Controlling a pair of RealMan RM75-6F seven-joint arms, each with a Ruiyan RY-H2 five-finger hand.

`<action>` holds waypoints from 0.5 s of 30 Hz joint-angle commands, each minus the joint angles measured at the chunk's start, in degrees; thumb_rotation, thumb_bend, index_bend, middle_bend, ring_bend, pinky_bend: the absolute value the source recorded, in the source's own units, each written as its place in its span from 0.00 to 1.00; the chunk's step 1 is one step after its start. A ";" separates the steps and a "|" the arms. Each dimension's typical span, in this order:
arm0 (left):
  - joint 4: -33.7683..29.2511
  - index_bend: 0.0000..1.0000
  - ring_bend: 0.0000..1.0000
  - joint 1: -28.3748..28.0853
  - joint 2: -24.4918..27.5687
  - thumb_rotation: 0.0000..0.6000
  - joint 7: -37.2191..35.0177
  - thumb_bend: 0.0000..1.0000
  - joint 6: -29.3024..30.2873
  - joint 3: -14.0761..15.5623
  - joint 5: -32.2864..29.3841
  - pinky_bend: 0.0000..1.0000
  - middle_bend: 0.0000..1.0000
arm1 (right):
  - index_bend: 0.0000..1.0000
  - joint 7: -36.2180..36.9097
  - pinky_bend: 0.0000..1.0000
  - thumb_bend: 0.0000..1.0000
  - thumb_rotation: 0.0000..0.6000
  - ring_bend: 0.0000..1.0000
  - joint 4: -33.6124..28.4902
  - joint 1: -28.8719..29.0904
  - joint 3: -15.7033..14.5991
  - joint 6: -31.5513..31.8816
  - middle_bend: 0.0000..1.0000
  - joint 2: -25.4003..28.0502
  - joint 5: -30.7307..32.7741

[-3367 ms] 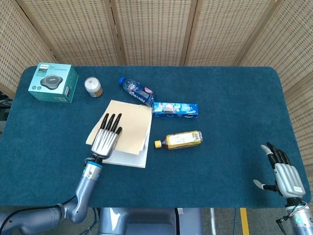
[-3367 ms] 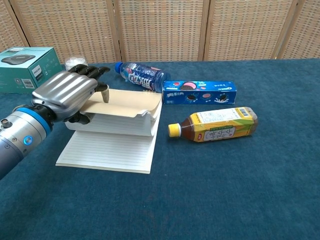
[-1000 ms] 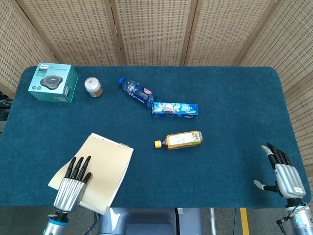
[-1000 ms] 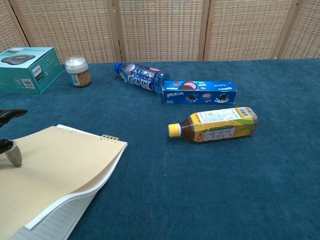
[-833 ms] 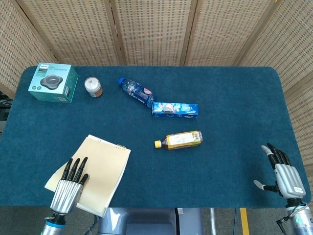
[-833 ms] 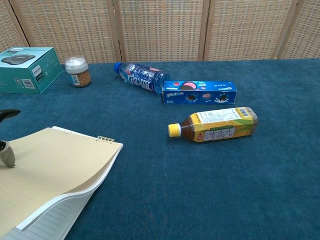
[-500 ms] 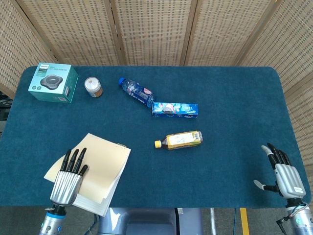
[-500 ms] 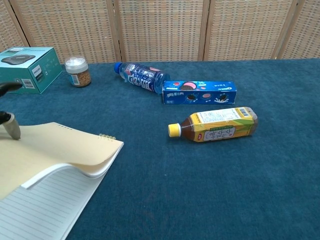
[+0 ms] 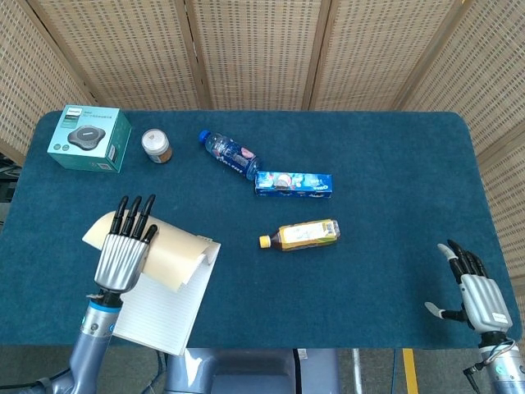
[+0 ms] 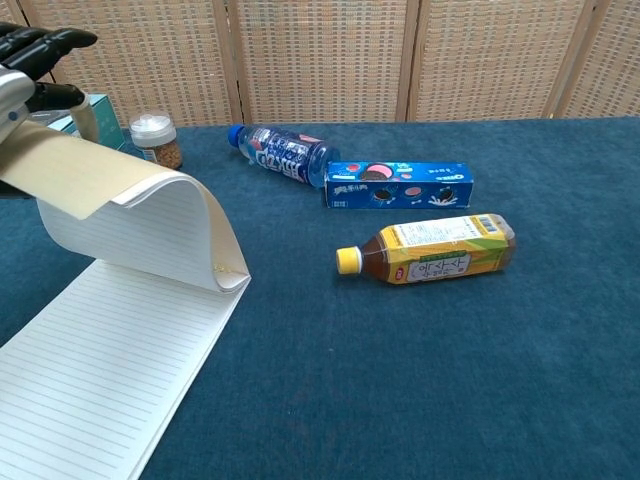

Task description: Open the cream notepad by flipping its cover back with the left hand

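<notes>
The cream notepad (image 9: pixel 161 305) lies at the near left of the table with its lined page (image 10: pixel 100 370) exposed. Its cream cover (image 10: pixel 85 168), with a few white sheets under it, is lifted and bent back in an arch away from the spiral edge. My left hand (image 9: pixel 123 250) holds the raised cover, its index finger pressing on the cream side; the hand (image 10: pixel 28 58) shows at the top left of the chest view. My right hand (image 9: pixel 477 295) rests open at the near right corner, holding nothing.
A teal box (image 9: pixel 89 137) and a small jar (image 9: pixel 156 145) stand at the far left. A water bottle (image 9: pixel 230 153), a blue cookie box (image 9: pixel 293 183) and a yellow tea bottle (image 9: pixel 302 235) lie mid-table, right of the notepad.
The left hand has risen and moved away from me with the cover, which went from nearly flat to a high arch, baring the lined page. The right hand has not moved.
</notes>
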 commanded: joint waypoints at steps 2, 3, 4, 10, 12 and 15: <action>4.06 0.80 0.00 -3.51 -2.17 1.00 0.03 0.66 -3.14 -2.96 -2.35 0.00 0.00 | 0.02 0.05 0.00 0.05 1.00 0.00 -0.08 0.06 0.04 -0.15 0.00 0.00 0.13; 5.22 0.80 0.00 -4.39 -2.93 1.00 0.00 0.66 -3.85 -3.61 -2.90 0.00 0.00 | 0.02 0.02 0.00 0.05 1.00 0.00 -0.11 0.07 0.04 -0.12 0.00 -0.01 0.08; 6.35 0.80 0.00 -5.15 -3.67 1.00 -0.19 0.65 -4.33 -4.07 -3.26 0.00 0.00 | 0.02 0.01 0.00 0.05 1.00 0.00 -0.13 0.07 0.06 -0.09 0.00 -0.02 0.07; 12.36 0.80 0.00 -9.17 -7.64 1.00 -1.23 0.65 -6.20 -6.37 -5.23 0.00 0.00 | 0.02 0.53 0.00 0.05 1.00 0.00 -0.16 0.13 0.05 -0.38 0.00 0.03 0.21; 12.92 0.80 0.00 -10.07 -8.27 1.00 -1.67 0.65 -6.68 -7.06 -6.00 0.00 0.00 | 0.02 0.60 0.00 0.05 1.00 0.00 -0.15 0.18 0.04 -0.46 0.00 0.09 0.18; 14.38 0.80 0.00 -11.71 -9.26 1.00 -2.13 0.65 -7.25 -8.24 -6.75 0.00 0.00 | 0.02 0.70 0.00 0.05 1.00 0.00 -0.19 0.23 -0.01 -0.55 0.00 0.11 0.06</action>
